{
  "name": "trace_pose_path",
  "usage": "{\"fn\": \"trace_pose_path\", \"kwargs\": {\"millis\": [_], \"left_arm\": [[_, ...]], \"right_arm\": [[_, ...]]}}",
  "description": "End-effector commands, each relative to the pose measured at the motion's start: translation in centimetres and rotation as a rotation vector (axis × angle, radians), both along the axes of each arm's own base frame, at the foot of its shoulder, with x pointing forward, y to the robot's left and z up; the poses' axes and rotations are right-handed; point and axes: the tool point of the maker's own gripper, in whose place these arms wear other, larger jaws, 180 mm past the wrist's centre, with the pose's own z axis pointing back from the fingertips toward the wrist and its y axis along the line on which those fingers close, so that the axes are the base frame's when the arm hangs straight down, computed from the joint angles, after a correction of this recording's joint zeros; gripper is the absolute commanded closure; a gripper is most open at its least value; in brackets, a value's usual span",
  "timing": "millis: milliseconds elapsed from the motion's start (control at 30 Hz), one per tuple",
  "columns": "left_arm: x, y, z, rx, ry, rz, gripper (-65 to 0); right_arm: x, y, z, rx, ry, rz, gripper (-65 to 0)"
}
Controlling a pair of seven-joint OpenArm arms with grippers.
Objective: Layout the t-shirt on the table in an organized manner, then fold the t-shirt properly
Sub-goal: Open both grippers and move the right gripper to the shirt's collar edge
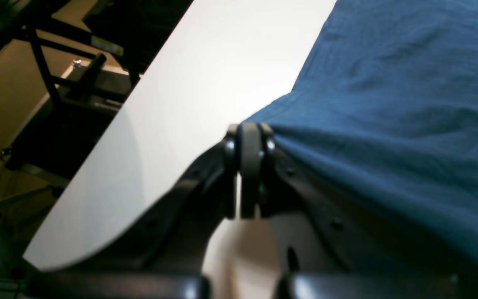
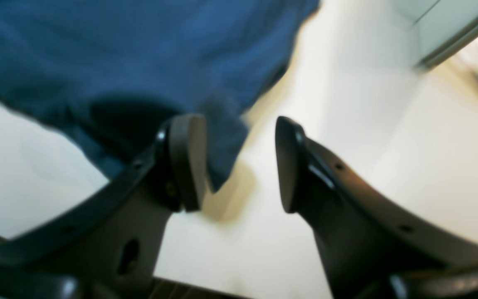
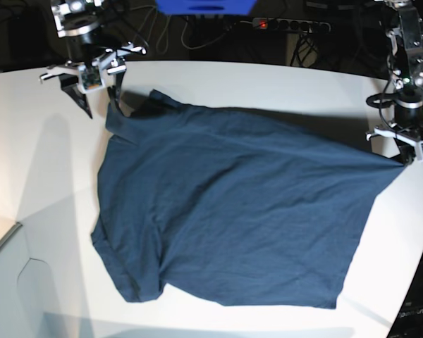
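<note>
The dark navy t-shirt lies spread and wrinkled across the white table. At the right edge in the base view, my left gripper is shut on a corner of the shirt. The left wrist view shows its closed tips pinching the cloth, which is pulled taut over the table. My right gripper stands open at the far left corner. In the right wrist view its fingers are spread, and a shirt corner hangs beside the left one, above the table.
A power strip, cables and a blue object lie behind the table's far edge. A pale panel sits at the lower left. The table's curved edge runs close to my left gripper, with a black metal frame below it.
</note>
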Motion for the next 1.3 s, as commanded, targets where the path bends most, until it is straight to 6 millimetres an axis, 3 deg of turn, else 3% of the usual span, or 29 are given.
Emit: {"fn": "trace_pose_path", "kwargs": {"millis": [0, 133, 200, 333, 500, 733, 867, 1000, 1267], "left_arm": [[0.6, 0.6, 1.8, 0.034, -0.053, -0.002, -0.2], [0.6, 0.9, 2.0, 0.043, -0.053, -0.003, -0.2], [0.7, 1.7, 2.6, 0.051, -0.07, 0.017, -0.2], [0.6, 5.1, 5.3, 0.079, -0.138, 0.11, -0.2], [0.7, 7.4, 7.7, 0.103, -0.203, 0.174, -0.2], [0.6, 7.4, 7.3, 0.098, -0.192, 0.176, -0.2], [0.4, 7.3, 7.0, 0.095, -0.185, 0.177, -0.2], [0.4, 7.3, 7.2, 0.099, -0.188, 0.175, -0.2], [-0.1, 7.7, 7.1, 0.108, -0.177, 0.179, -0.2]], "right_arm": [[0.4, 0.1, 1.7, 0.004, -0.055, 0.003, -27.6], [2.0, -0.2, 3.3, -0.004, -0.108, -0.008, -27.6], [2.8, -1.0, 2.5, -0.011, -0.09, -0.037, -27.7], [4.6, -2.4, 1.2, -0.004, -0.06, -0.117, -27.9], [5.0, -2.1, -1.4, 0.022, -0.001, -0.129, -28.0], [4.7, 3.1, -4.8, 0.117, 0.083, -0.059, -28.0], [4.7, 7.2, -5.4, 0.162, 0.103, 0.032, -28.0], [6.1, 8.7, -6.4, 0.186, 0.115, 0.051, -27.8], [8.6, 8.8, -7.1, 0.182, 0.111, 0.056, -27.7]]}}
